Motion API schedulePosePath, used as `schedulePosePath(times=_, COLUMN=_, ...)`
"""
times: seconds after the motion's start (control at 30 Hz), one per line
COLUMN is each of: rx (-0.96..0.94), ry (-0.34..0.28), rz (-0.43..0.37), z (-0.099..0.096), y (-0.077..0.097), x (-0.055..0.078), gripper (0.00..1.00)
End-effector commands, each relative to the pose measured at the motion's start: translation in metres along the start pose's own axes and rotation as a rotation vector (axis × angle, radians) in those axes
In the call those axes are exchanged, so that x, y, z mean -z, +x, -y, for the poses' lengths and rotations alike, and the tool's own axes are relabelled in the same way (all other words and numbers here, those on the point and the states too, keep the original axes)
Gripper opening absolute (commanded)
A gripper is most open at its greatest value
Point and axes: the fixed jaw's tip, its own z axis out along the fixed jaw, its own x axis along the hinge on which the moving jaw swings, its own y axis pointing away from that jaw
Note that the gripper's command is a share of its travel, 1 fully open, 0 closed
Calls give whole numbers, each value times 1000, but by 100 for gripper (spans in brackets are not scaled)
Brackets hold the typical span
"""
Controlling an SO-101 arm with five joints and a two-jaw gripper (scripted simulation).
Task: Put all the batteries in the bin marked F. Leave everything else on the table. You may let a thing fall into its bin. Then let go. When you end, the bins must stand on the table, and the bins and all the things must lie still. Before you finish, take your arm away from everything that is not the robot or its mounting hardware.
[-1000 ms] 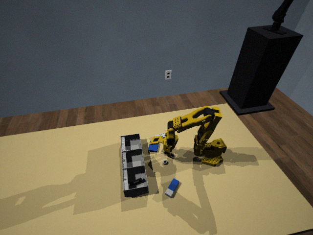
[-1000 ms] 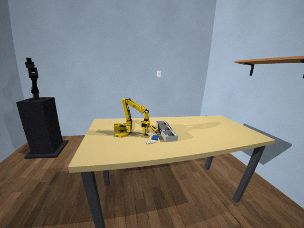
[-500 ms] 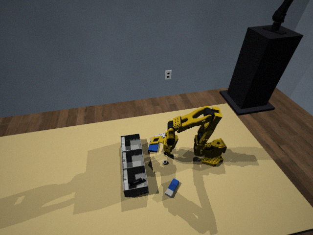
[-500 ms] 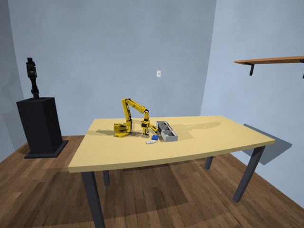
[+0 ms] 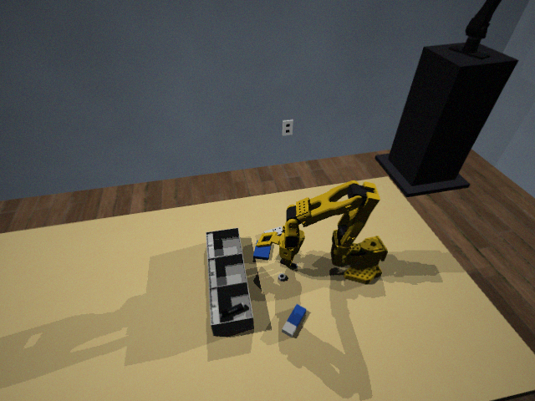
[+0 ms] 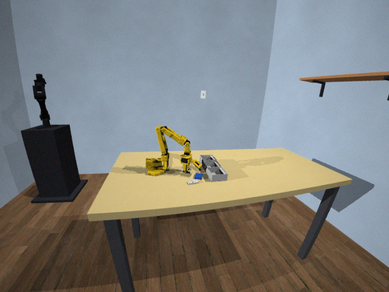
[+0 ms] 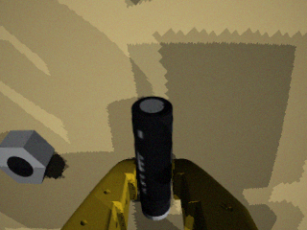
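The end effector [image 5: 290,264] [image 6: 186,172] [image 7: 154,192] is closed right around the black AAA battery [image 7: 153,153], low over the desk [image 5: 172,276] [image 6: 251,185], with the hex nut [image 7: 26,155] at nine o'clock of it!
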Motion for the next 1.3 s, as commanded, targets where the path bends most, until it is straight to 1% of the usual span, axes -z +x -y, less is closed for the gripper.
schedulePosePath(times=0.0, rx=-22, ry=-6, rz=12, z=1, y=-3, x=1, gripper=0)
schedulePosePath(times=0.47, rx=-22, ry=-6, rz=12, z=1, y=-3, x=1, gripper=0)
schedulePosePath(times=0.6, rx=-22, ry=-6, rz=12, z=1, y=-3, x=4, gripper=0)
schedulePosePath(times=0.73, rx=-22, ry=-6, rz=12, z=1, y=-4, x=10, gripper=0)
schedulePosePath(times=0.9, rx=-22, ry=-6, rz=12, z=2, y=-5, x=24, gripper=0)
schedulePosePath(times=0.97, rx=-22, ry=-6, rz=12, z=2, y=-5, x=24, gripper=0)
schedulePosePath(times=1.13, rx=-22, ry=-6, rz=12, z=4, y=-4, x=38, gripper=0)
schedulePosePath(times=1.27, rx=-22, ry=-6, rz=12, z=5, y=-3, x=45, gripper=0)
